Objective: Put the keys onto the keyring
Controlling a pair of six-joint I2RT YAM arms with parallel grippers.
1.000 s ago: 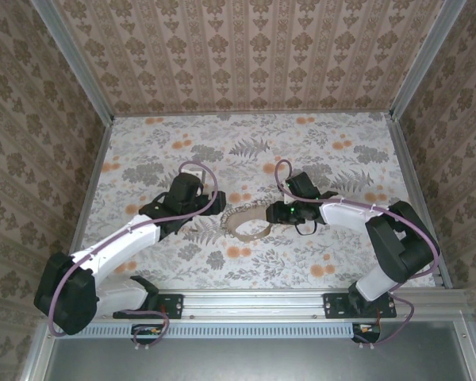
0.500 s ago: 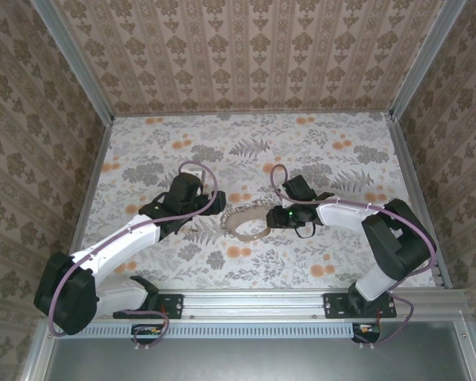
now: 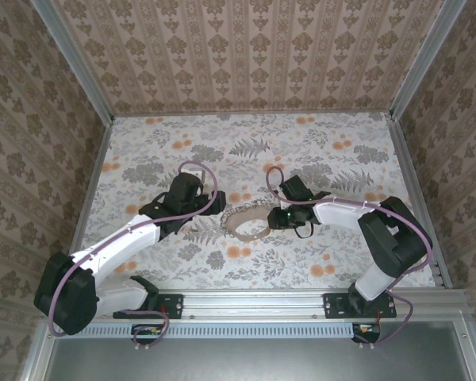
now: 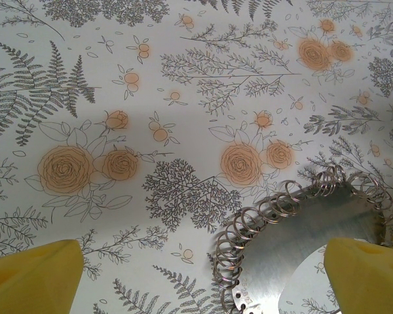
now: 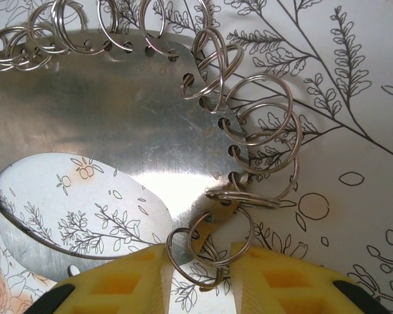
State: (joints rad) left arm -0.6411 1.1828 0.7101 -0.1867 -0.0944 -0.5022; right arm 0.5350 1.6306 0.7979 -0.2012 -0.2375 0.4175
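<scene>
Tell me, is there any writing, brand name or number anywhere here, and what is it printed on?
Yes, a few small characters on the metal plate, too small to read.
The ring-fringed metal plate is brushed metal with a small marking near its edge.
The table cover and the walls carry only flower and leaf patterns.

Camera placement: one overhead, two wrist-mounted.
Top external looks steeply down from the near edge over the whole table; both wrist views face down at close range, sharing the keyring from opposite sides.
</scene>
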